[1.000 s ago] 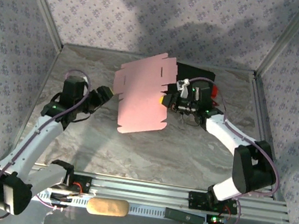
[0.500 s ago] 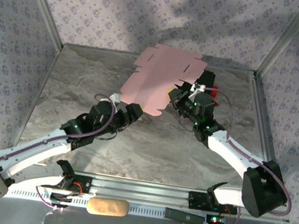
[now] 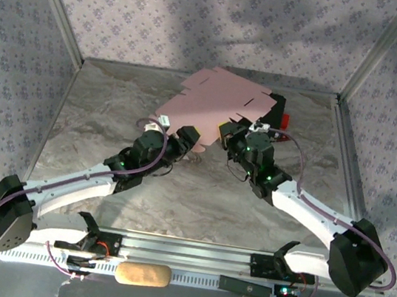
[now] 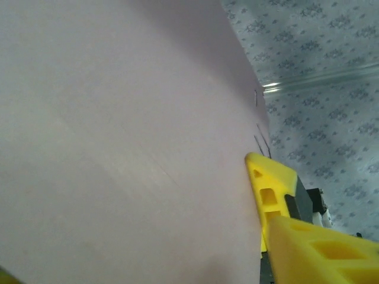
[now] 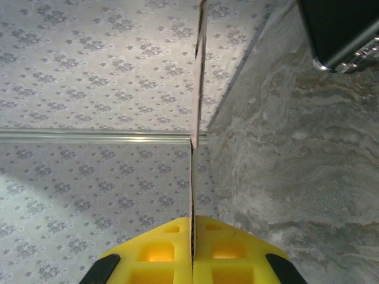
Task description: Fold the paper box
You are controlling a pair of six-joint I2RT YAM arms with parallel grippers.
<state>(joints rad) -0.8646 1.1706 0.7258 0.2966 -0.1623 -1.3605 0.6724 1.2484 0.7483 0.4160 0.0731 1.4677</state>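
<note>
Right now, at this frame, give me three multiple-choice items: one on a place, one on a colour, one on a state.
1. Where does the black case lie?
A. at the back of the table, partly behind the paper box
B. at the near left corner
C. against the left wall

2. What colour is the paper box's face in the top view?
A. green
B. pink
C. blue

3. How is the right gripper?
A. open above the table
B. shut on the paper box's edge
C. shut on the black case

Key:
1 A: the case's dark corner shows past the card's far right edge.
2 B: the sheet reads pink from above.
3 B: the right wrist view shows both yellow fingers pressed against the card, seen edge-on.
</note>
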